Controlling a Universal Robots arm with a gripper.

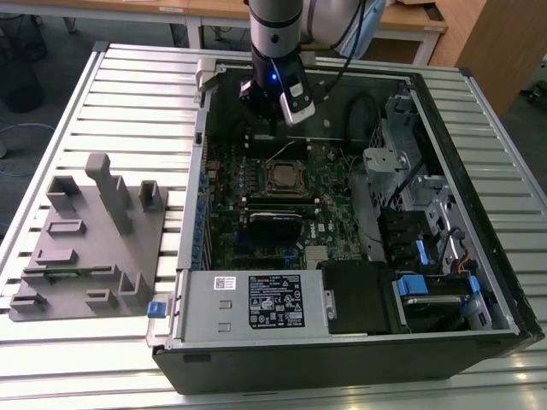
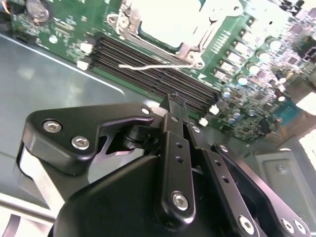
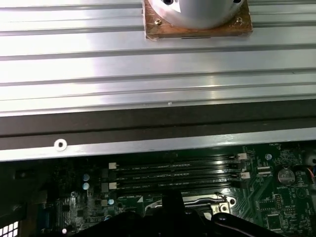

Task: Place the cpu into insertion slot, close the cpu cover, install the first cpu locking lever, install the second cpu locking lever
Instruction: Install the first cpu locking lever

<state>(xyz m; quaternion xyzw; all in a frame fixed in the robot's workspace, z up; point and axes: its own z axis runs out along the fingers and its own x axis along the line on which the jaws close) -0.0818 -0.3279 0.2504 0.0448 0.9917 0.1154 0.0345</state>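
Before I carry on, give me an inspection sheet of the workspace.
Surface: slatted metal table carrying an open PC case.
Job's things: slot has a metal frame round a pale centre; cannot tell whether the cpu is seated. Wire lever lies across the memory slots.
Clutter: grey fixture tray at the exterior view's left of the case.
Gripper: gripper shut, nothing held, above the memory slots, apart from the slot.
Cables: bundle inside the case, at the exterior view's right.
Surroundings: wooden desks behind.
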